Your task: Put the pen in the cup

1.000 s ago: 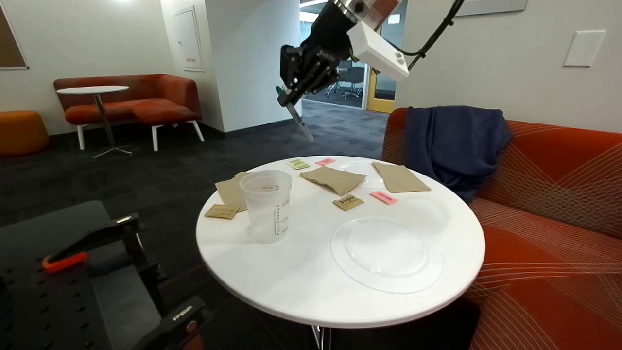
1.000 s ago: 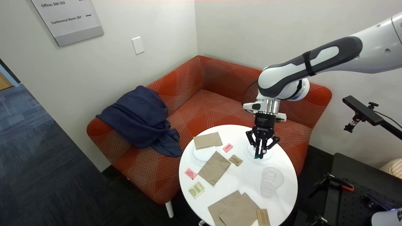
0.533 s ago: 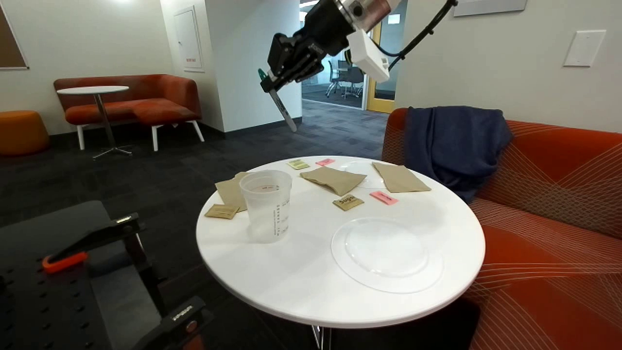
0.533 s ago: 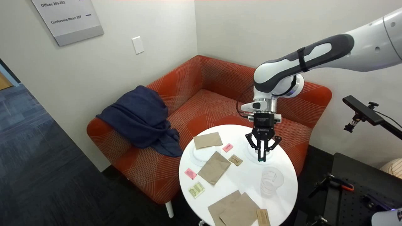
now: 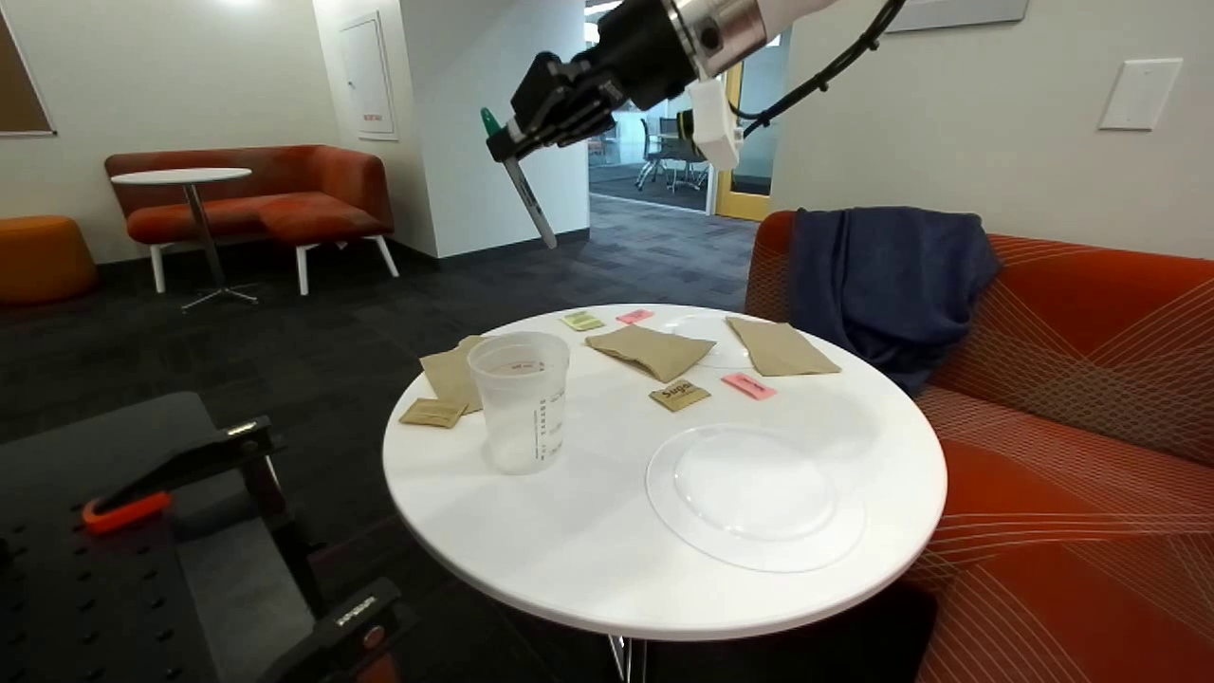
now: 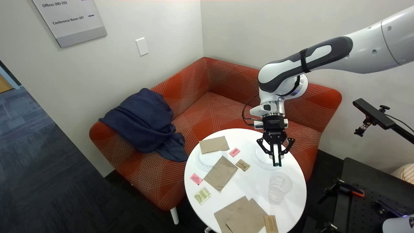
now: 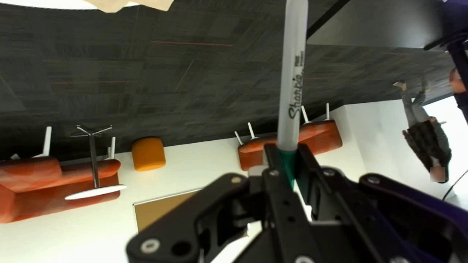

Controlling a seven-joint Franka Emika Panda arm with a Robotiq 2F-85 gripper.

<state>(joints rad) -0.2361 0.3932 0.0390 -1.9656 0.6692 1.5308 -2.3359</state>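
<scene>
Busy round table (image 5: pixel 579 550) here, napkins (image 6: pixel 221 173) and packets (image 6: pixel 243 165) scattered right across it
Two clear plates (image 5: pixel 756 491) on the table, a red sofa (image 6: pixel 223 105) just beside it, navy cloth (image 6: pixel 145 124) near it, an orange stool (image 5: pixel 44 261) well apart from it

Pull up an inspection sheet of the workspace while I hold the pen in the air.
Surface: round white table, things spread across it.
Pen: held by its green end, tilted, outside the cup.
Cup: translucent, upright on the table.
Clutter: clear plates, brown napkins, small packets, one printed Sugar.
Pincer: shut on the pen.
Cables: black cable beside the arm; no contact with the table seen.
Surroundings: red-orange couch with a dark blue cloth on it, black bench beside the table; at least one person in the wrist view.
</scene>
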